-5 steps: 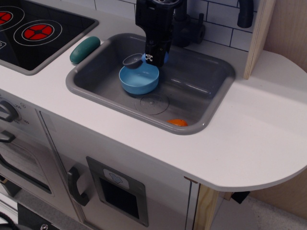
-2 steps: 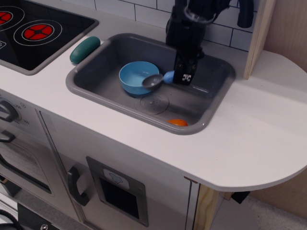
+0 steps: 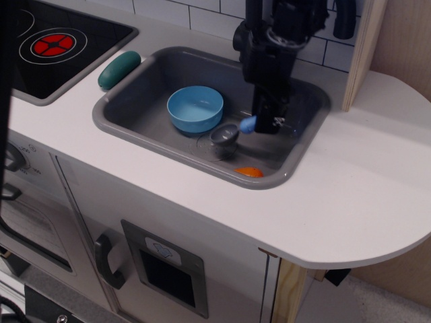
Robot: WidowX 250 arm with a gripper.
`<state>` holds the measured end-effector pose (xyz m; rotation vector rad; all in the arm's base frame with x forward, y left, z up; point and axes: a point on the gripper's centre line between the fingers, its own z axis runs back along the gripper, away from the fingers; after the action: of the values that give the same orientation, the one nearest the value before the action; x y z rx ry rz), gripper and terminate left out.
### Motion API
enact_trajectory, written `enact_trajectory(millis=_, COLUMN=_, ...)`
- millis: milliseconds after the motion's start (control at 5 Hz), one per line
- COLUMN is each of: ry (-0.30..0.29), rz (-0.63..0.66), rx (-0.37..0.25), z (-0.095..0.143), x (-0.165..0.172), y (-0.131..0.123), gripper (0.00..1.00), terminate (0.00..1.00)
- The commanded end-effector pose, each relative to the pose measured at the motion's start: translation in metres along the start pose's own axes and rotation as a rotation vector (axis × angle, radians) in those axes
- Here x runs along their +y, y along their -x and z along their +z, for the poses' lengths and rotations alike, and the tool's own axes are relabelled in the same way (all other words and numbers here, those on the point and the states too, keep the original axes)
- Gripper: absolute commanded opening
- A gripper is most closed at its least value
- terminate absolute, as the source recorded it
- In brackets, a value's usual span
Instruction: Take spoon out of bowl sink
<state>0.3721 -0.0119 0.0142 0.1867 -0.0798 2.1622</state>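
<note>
The spoon (image 3: 229, 136) has a round grey cup and a light-blue handle. My black gripper (image 3: 268, 124) is shut on the handle and holds the spoon low over the sink floor, right of the bowl. The grey cup hangs above the circular drain mark. The blue bowl (image 3: 195, 108) sits empty in the left part of the grey sink (image 3: 121, 118). The fingertips are partly hidden by the gripper body.
A small orange piece (image 3: 249, 172) lies at the sink's front edge. A green oblong object (image 3: 119, 69) rests on the counter left of the sink. The black stovetop (image 3: 54, 47) is at the far left. A dark faucet (image 3: 345, 17) and a wooden post (image 3: 363, 47) stand behind.
My gripper has carried the spoon from above the bowl to the right and down. The spoon's cup now hangs over the drain mark, clear of the bowl. The bowl has not moved.
</note>
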Motion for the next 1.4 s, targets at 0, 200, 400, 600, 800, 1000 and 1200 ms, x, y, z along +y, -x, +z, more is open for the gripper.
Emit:
enact_trajectory(millis=0, ry=0.069, rz=0.015, rx=0.042, z=0.004, x=-0.006, y=0.009, gripper=0.0, terminate=0.0)
enact_trajectory(millis=200, ry=0.102, rz=-0.029, rx=0.058, z=0.005, x=-0.008, y=0.01, gripper=1.0, terminate=0.0)
enact_trajectory(millis=400, ry=0.119, rz=-0.056, rx=0.052, z=0.006, x=-0.012, y=0.009, gripper=1.0, terminate=0.0)
enact_trajectory(millis=600, ry=0.134, rz=-0.071, rx=0.057, z=0.008, x=-0.017, y=0.007, gripper=1.0, terminate=0.0)
enact_trajectory(millis=800, ry=0.149, rz=-0.086, rx=0.066, z=0.022, x=-0.018, y=0.001, gripper=1.0, terminate=0.0)
enact_trajectory(millis=1000, ry=0.175, rz=-0.176, rx=0.07, z=0.042, x=-0.02, y=-0.01, gripper=1.0, terminate=0.0)
enact_trajectory(millis=1200, ry=0.266, rz=-0.275, rx=0.059, z=0.062, x=-0.025, y=-0.028, gripper=1.0, terminate=0.0)
